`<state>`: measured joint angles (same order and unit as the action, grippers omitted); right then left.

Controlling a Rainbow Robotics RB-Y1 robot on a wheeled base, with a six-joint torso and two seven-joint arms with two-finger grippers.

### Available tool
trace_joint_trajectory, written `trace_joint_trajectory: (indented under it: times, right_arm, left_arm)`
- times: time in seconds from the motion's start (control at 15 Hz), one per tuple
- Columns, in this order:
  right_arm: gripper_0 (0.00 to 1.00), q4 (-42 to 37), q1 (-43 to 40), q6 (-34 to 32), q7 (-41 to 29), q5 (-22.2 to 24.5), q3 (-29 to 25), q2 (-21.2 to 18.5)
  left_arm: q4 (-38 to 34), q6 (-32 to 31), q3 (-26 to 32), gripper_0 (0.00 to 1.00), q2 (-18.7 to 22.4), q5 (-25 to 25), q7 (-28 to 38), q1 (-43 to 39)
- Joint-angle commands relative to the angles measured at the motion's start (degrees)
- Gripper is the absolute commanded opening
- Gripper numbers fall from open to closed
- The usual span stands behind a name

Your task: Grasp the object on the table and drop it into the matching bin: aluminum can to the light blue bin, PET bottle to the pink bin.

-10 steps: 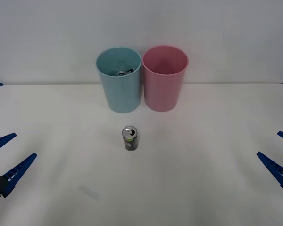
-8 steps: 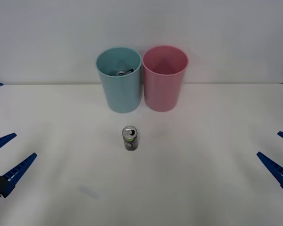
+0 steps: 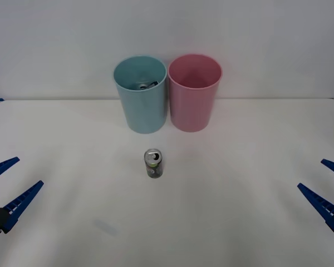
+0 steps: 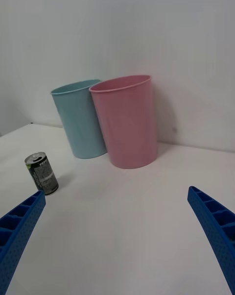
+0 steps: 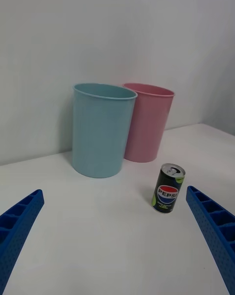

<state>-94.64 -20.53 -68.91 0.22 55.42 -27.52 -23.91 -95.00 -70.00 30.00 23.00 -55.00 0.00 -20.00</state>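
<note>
Nearest the robot, the left gripper (image 3: 8, 186) hangs high over the table (image 3: 239, 222), well to the left of the aluminum can (image 3: 153, 163), its blue fingers spread wide apart and holding nothing. The right gripper (image 3: 329, 189) sits equally far to the can's right, fingers likewise spread. The can stands upright on the table between them. Beyond it stand the light blue bin (image 3: 141, 94), with something silvery inside, and the pink bin (image 3: 193, 92), just beside each other.
</note>
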Motion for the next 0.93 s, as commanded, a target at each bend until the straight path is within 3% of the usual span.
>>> trace_joint_trajectory:
  times: [0.07,0.4,0.93]
  right_arm:
    - [1.0,0.07,0.4,0.97,0.57,0.12,2.64,-1.14]
    - [1.0,2.01,3.48,2.55,1.19,2.59,7.92,-2.46]
    - [1.0,11.67,13.85,5.71,2.33,3.55,21.89,-6.59]
  left_arm:
    - [0.0,0.0,0.0,1.0,0.0,0.0,0.0,0.0]
    - [0.0,0.0,0.0,1.0,0.0,0.0,0.0,0.0]
    - [0.0,0.0,0.0,1.0,0.0,0.0,0.0,0.0]
